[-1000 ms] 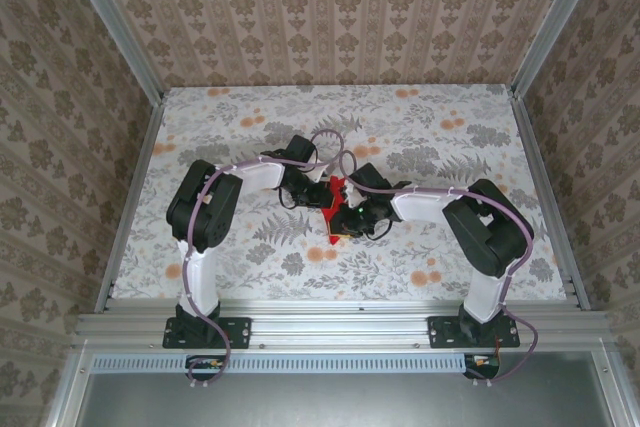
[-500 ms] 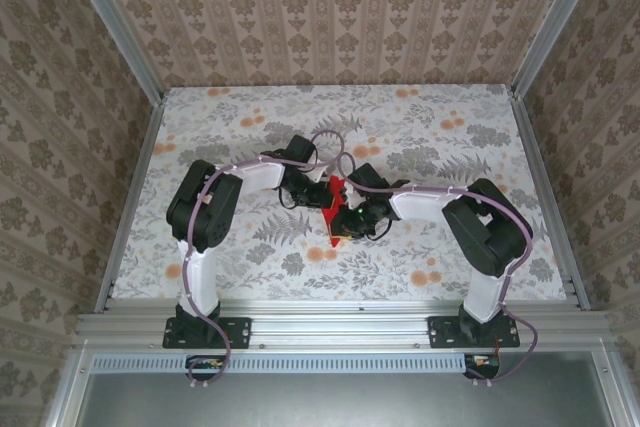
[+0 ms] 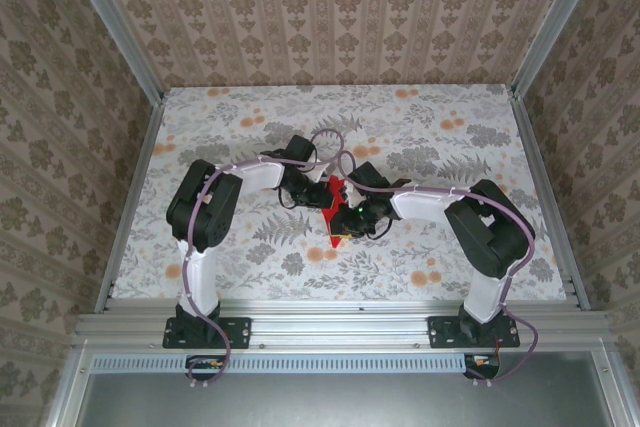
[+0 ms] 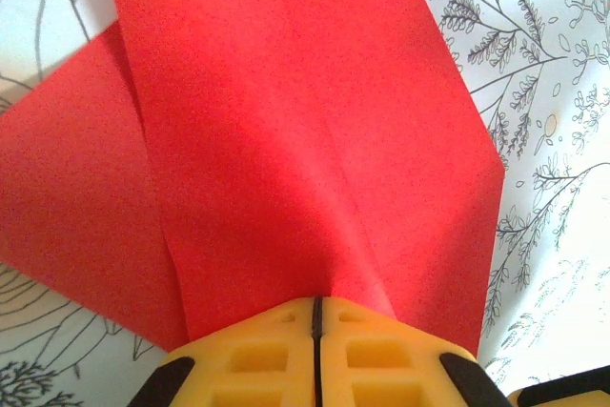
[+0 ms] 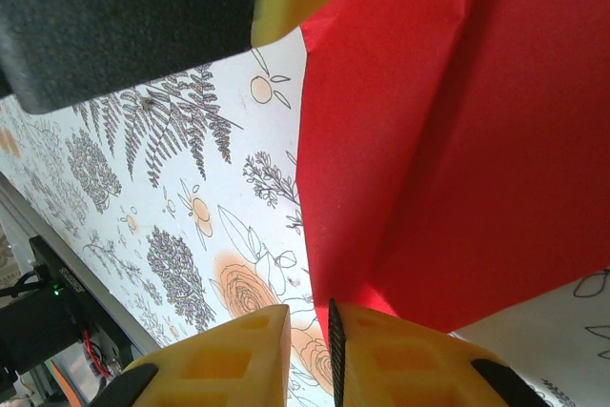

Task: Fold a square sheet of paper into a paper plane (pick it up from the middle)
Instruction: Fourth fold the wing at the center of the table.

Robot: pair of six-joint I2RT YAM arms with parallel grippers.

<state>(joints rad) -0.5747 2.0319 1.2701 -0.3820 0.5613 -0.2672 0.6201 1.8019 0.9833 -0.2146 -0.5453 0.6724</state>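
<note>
Red paper [image 4: 286, 140] at mid-table [image 3: 430, 137], part-folded: creases and overlapped flaps present (finished dart shape not confirmed). L gripper [image 4: 315, 307] fingers together, clamped on paper edge. R gripper [image 5: 308, 316] fingers slightly apart, paper alongside. Further folds outstanding.

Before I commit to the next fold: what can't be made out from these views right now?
- Top view: the red paper is tiny; the left claw and right claw cover much of it, so its creases cannot be read.
- Left wrist view: the paper runs off the top edge; the left claw, shut on it, hides the pinched edge.
- Right wrist view: whether the right claw grips the paper is unclear; a blurred black and yellow part blocks the upper left.
</note>
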